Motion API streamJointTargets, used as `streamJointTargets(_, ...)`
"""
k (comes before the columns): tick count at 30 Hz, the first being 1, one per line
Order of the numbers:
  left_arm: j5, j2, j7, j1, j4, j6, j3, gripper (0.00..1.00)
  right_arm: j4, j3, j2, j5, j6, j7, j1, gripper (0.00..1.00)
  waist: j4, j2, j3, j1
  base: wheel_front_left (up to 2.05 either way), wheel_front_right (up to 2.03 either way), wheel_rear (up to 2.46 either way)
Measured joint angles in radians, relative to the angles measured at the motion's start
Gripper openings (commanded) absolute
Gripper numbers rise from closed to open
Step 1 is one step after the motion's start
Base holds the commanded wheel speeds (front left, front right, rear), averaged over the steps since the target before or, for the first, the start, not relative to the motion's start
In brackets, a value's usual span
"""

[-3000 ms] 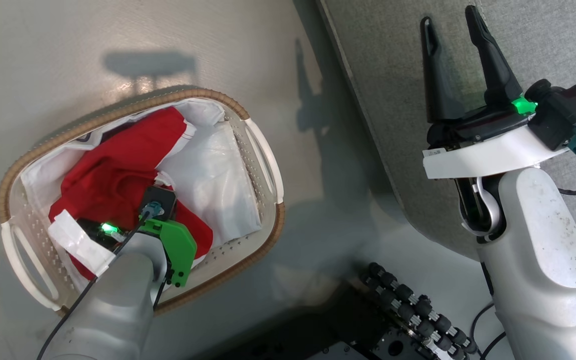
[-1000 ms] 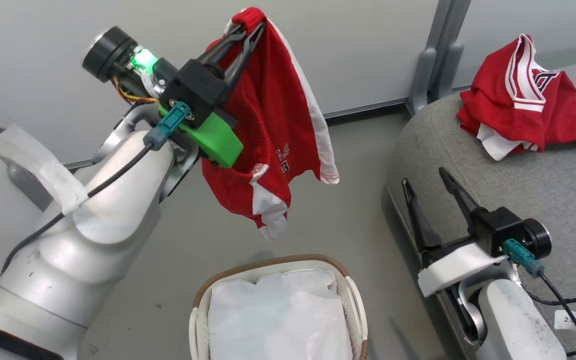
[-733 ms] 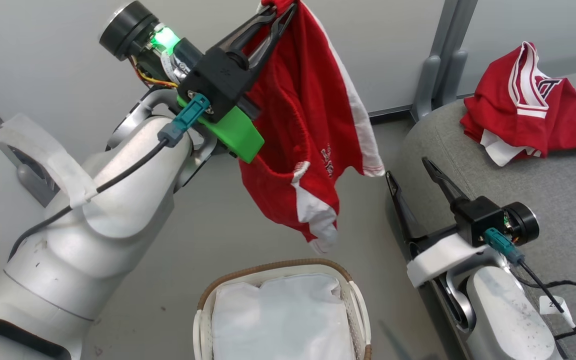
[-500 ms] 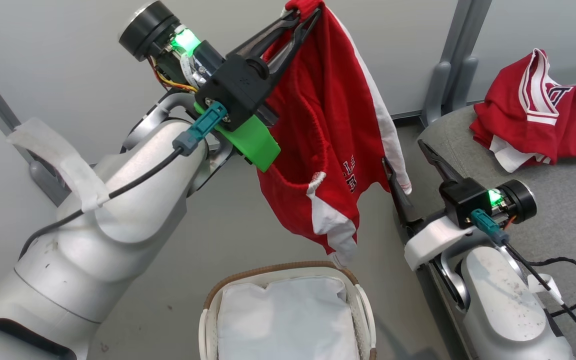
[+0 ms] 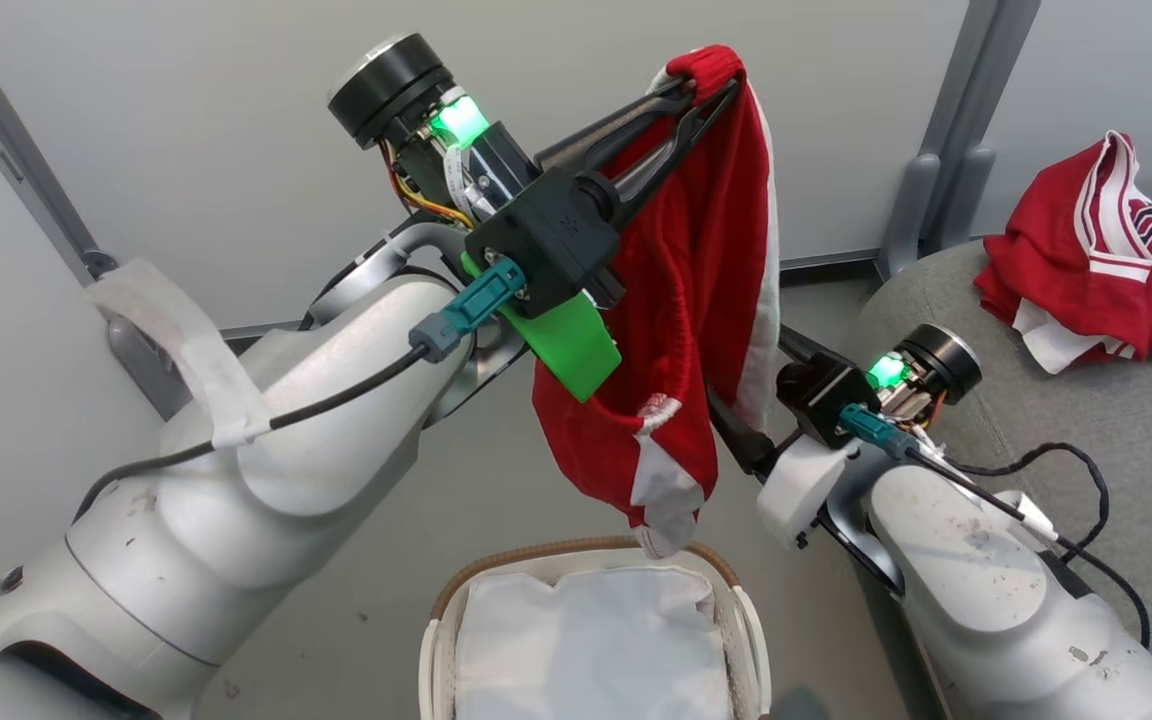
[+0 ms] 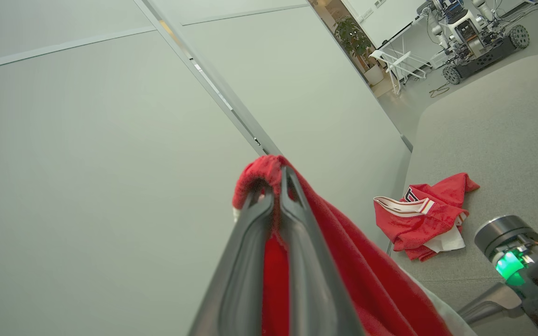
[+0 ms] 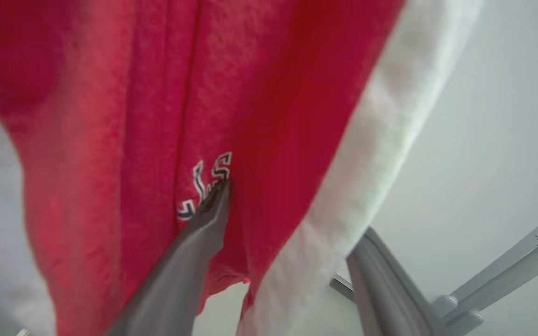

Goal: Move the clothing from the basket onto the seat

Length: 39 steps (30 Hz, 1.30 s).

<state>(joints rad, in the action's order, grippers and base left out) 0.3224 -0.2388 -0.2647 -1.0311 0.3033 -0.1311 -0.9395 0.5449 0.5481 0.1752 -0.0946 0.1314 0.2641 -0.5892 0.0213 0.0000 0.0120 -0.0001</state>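
My left gripper is raised high and shut on the waistband of a red garment with white side panels. This piece of clothing hangs down to just above the basket. The basket holds a white liner. In the left wrist view the gripper pinches the red cloth. My right gripper stands open, with the garment's lettered part and white stripe hanging between and in front of its fingers. A second red garment lies crumpled on the grey seat.
A pale partition wall with grey posts stands behind the seat. A black cable from my right arm trails over the seat edge. Far off in the left wrist view stands another wheeled robot beside a plant.
Earlier my left gripper was down in the basket on the clothing. Over the last second it has carried the hanging garment to the right, and my right gripper has come up against its lower part. The camera has shifted.
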Motion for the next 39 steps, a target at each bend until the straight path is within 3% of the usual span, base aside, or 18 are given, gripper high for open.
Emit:
streamJointTargets(3,0.016,0.0,0.0,0.0,-0.004,0.0,-0.006,0.0,0.016,0.061,0.005,-0.047,0.0,0.0,-0.04,1.0,0.007,0.0,0.003,0.0,0.0,0.0,0.0)
streamJointTargets(4,0.02,0.0,0.0,0.0,-0.005,0.0,-0.006,0.0,0.02,0.078,0.004,-0.061,0.0,0.0,-0.05,0.8,0.009,0.0,0.003,0.0,0.0,0.0,0.0)
streamJointTargets(5,0.027,0.0,0.0,0.001,-0.004,0.0,-0.004,0.0,0.023,0.09,0.002,-0.073,0.0,0.0,-0.059,0.44,0.012,0.0,0.003,0.0,0.0,0.0,0.0)
streamJointTargets(7,0.038,0.0,0.0,0.01,-0.003,0.0,0.004,0.0,0.024,0.105,0.001,-0.092,0.0,0.0,-0.07,0.11,0.015,0.0,0.002,0.0,0.0,0.0,0.0)
streamJointTargets(8,0.044,-0.001,0.0,0.02,-0.002,0.0,0.009,0.0,0.023,0.105,-0.001,-0.103,0.0,0.0,-0.074,0.0,0.017,0.0,0.002,0.0,0.0,0.0,0.0)
streamJointTargets(20,0.085,-0.005,0.0,0.172,0.021,0.0,0.126,0.0,-0.001,0.027,-0.007,-0.114,0.0,0.0,-0.068,0.0,0.018,0.0,-0.007,0.0,0.0,0.0,0.0)
streamJointTargets(31,0.11,0.048,0.0,0.355,0.027,0.0,0.251,0.0,-0.019,-0.053,-0.006,-0.087,0.0,0.0,-0.052,0.0,0.017,0.0,-0.01,0.0,0.0,0.0,0.0)
streamJointTargets(32,0.11,0.058,0.0,0.374,0.026,0.0,0.268,0.17,-0.021,-0.061,-0.005,-0.085,0.0,0.0,-0.052,0.0,0.018,0.0,-0.011,0.0,0.0,0.0,0.0)
streamJointTargets(33,0.11,0.067,0.0,0.397,0.025,0.0,0.289,0.47,-0.023,-0.069,-0.005,-0.081,0.0,0.0,-0.051,0.0,0.02,0.0,-0.012,0.0,0.0,0.0,0.0)
streamJointTargets(34,0.11,0.073,0.0,0.414,0.024,0.0,0.3,0.83,-0.024,-0.074,-0.005,-0.08,0.0,0.0,-0.051,0.0,0.021,0.0,-0.012,0.0,0.0,0.0,0.0)
streamJointTargets(35,0.109,0.081,0.0,0.438,0.023,0.0,0.316,1.0,-0.026,-0.081,-0.004,-0.079,0.0,0.0,-0.05,0.0,0.022,0.0,-0.013,0.0,0.0,0.0,0.0)
streamJointTargets(39,0.103,0.105,0.0,0.521,0.026,0.0,0.359,1.0,-0.033,-0.104,-0.003,-0.069,0.0,0.0,-0.045,0.0,0.026,0.0,-0.016,0.0,0.0,0.0,0.0)
